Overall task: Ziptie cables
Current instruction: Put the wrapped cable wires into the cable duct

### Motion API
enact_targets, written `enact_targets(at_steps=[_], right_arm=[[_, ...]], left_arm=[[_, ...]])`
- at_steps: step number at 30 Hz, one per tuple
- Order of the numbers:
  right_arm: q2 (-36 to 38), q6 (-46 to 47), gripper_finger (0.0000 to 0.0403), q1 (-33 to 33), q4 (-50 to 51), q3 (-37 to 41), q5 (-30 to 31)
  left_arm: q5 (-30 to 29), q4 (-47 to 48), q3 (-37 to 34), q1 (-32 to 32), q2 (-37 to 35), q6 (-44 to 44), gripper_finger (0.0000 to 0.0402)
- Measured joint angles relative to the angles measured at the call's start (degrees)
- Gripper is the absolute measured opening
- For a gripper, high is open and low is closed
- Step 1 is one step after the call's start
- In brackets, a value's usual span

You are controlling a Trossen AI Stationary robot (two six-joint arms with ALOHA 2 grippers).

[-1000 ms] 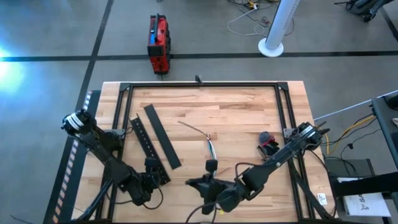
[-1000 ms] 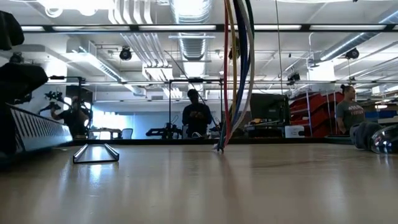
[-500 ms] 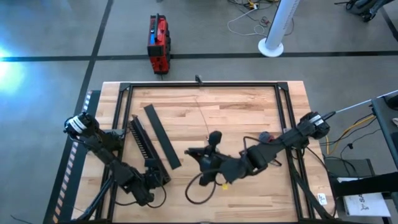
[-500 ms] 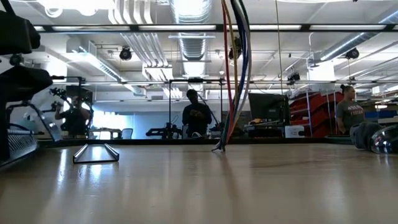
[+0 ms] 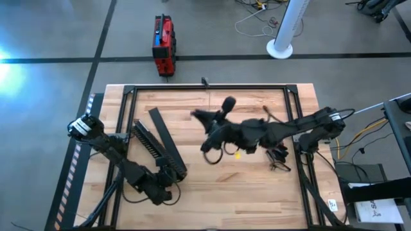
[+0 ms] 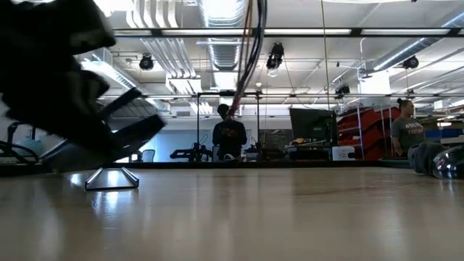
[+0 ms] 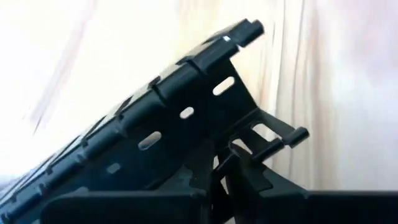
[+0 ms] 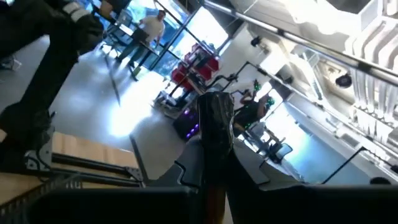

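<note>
High view: the cables (image 5: 212, 149) are pinched in the right gripper (image 5: 215, 131) and lifted above mid-tabletop (image 5: 244, 179), likely for bundling. A slotted bar (image 5: 149, 142) is clamped by the left gripper (image 5: 168, 173), probably to reposition it.

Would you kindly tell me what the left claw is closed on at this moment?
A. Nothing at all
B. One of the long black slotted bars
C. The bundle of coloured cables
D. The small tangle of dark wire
B: the left wrist view shows the left claw shut on the edge of a long black slotted bar, and the high view shows it at that bar's near end, far from the cables hanging from the right claw.
</note>
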State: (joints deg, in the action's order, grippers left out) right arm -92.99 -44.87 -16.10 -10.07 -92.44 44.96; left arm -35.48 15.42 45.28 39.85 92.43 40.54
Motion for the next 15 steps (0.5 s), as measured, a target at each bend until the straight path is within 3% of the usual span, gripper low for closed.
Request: enact_targets(at_steps=[8,12,15], right_arm=[[8.7,4.0,0.0022,-4.3,11.3,0.0,0.1],[12.7,11.4,0.0023,-6.8,20.4,0.0,0.2],[14.6,15.4,0.0024,-9.2,26.3,0.0,0.2]], left_arm=[[-0.5,-26.1,1.9,-7.7,5.9,-12.1,0.0013],[0.6,-26.8,9.1,-11.9,11.3,-18.2,0.0013],[6.2,-24.2,16.1,-15.3,16.4,-22.3,0.0013]])
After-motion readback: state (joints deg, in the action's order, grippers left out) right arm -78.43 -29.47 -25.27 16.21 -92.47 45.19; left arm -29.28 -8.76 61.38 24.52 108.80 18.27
